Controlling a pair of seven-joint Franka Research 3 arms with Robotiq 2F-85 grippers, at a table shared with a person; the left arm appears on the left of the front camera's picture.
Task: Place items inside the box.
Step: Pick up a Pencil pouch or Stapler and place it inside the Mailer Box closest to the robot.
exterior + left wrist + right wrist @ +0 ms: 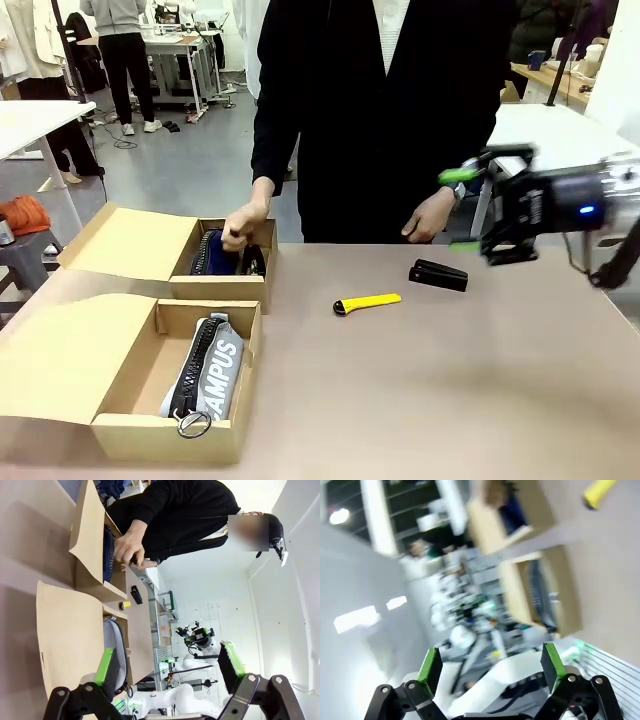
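Packing is part-way done. The grey CAMPUS pouch (205, 375) lies in the near box (150, 440). The navy pouch (213, 255) sits in the far box (215, 290), with the person's hand (245, 228) down in that box, on it or on something dark beside it, can't tell which. Two items are out on the bench (500, 380): the yellow utility knife (367, 303) flat near the middle, and the black stapler (438, 275) just beyond it to the right, not touching it. The right gripper (462, 210) hangs above the bench's right side, near the stapler but above it, fingers spread wide with nothing between them; its wrist view is blurred. The left gripper (167, 666) is also spread and empty, looking along the boxes. The person's other hand (432, 218) is at the far edge, close to the right gripper. The step in hand looks like the approach to the next pick, probably the stapler. That calls for lowering, setting the fingers across its narrow body, closing, then carrying it left to a box with free room, clear of the person's hands.
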